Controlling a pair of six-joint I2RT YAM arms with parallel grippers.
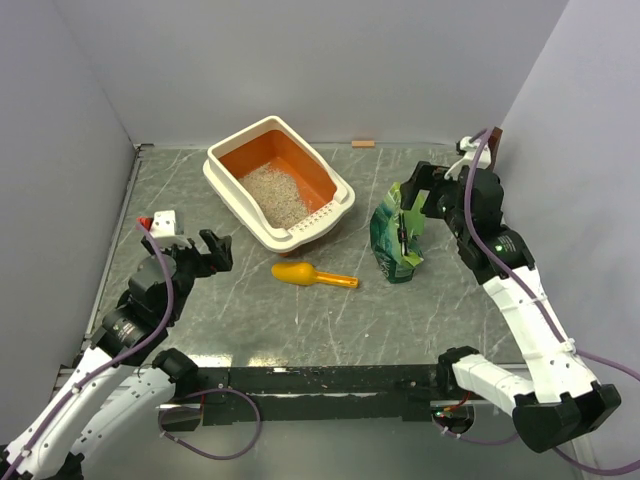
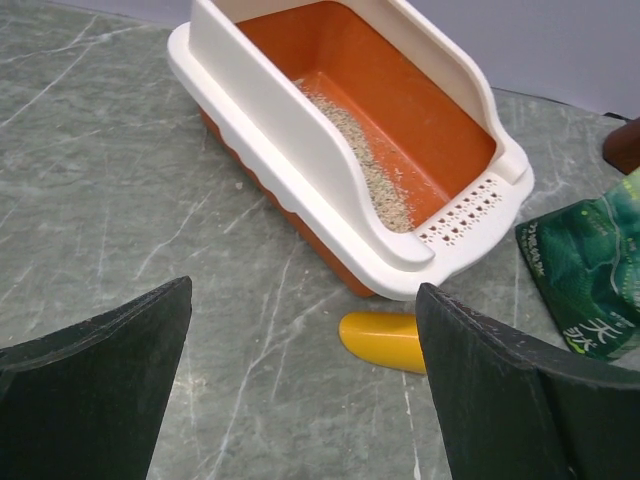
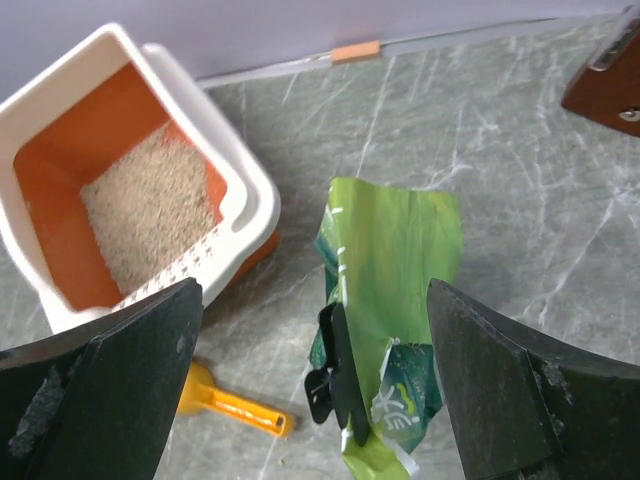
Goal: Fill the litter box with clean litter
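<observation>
The litter box [image 1: 222,186], with a cream rim and orange inner walls, sits at the back centre of the table with its slotted end towards me. A patch of pale grainy clean litter [image 1: 275,195] lies inside it. A crinkled green bag [image 1: 395,238] with a black clip [image 3: 335,380] stands to its right. A yellow-orange scoop [image 1: 310,276] lies in front of the box. My left gripper [image 1: 215,250] is open and empty, left of the scoop [image 2: 385,340]. My right gripper [image 1: 415,200] is open above the bag [image 3: 395,250], jaws either side and apart from it.
A brown block [image 1: 495,140] stands at the back right corner. A small tan piece [image 1: 363,143] lies by the back wall. A white and red part [image 1: 160,222] sits on the left arm. Grey walls close the left, back and right sides.
</observation>
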